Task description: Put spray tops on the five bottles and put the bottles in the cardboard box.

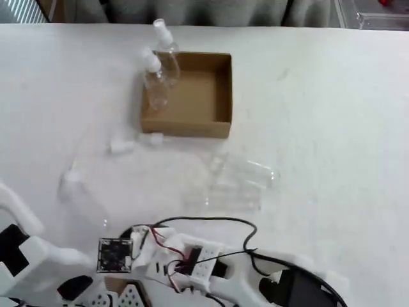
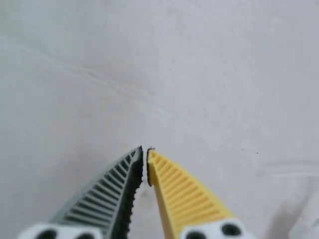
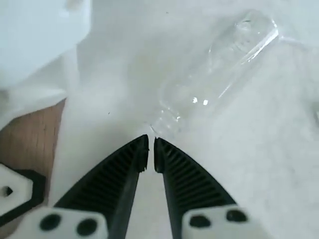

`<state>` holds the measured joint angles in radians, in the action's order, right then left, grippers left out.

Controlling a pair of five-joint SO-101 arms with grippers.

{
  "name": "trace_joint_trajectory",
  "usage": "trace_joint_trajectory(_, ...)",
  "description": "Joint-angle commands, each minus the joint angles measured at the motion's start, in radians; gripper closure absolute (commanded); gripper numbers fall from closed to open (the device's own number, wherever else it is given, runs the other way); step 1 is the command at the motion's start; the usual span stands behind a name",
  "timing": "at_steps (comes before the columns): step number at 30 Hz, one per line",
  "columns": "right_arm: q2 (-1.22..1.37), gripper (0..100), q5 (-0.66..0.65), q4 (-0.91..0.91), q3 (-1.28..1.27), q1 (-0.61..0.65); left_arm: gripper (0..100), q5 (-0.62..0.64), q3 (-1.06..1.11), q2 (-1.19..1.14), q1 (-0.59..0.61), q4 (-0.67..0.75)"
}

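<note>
My right pincer (image 3: 151, 144) is closed down to a sliver. Its two black fingers nearly meet, and there is nothing between them. Just beyond its tips an uncapped bottle (image 3: 224, 64) lies clear and on its side on the table (image 1: 332, 128). Its neck end points towards my tips, and its long axis runs away from them at a slant. As I judge it, the coming move needs me to open first and then take the body across that axis, not along it.

My left pincer (image 2: 146, 152), one finger grey and one yellow, is likewise closed on nothing, over bare table. I take the right arm to be the nearer to this bottle.

Seen from above, the loose bottles (image 1: 246, 171) lie about the table's middle, between the cardboard box (image 1: 217, 125) and the near edge. Two capped bottles (image 1: 156, 77) lean at the box's left wall towards its far corner; whether they stand inside it or against the outside I cannot tell. Two spray tops (image 1: 121, 146) lie just off its near left corner. I can read no label or writing on any bottle.
</note>
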<state>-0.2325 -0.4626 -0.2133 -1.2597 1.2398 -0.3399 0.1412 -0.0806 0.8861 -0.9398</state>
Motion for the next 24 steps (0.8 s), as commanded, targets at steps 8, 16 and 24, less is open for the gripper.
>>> trace_joint_trajectory(8, 0.090, 98.2, -0.009, -0.116, 0.101, -0.140, 97, 0.014, -0.060, 0.008, -0.031, 0.020)
trace_joint_trajectory(16, 0.163, 98.3, -0.009, -0.236, 0.120, -0.205, 98, 0.014, -0.057, 0.012, -0.077, -0.034)
trace_joint_trajectory(24, 0.166, 98.3, 0.121, -0.274, 0.149, -0.340, 98, -0.057, -0.055, 0.012, -0.142, -0.137)
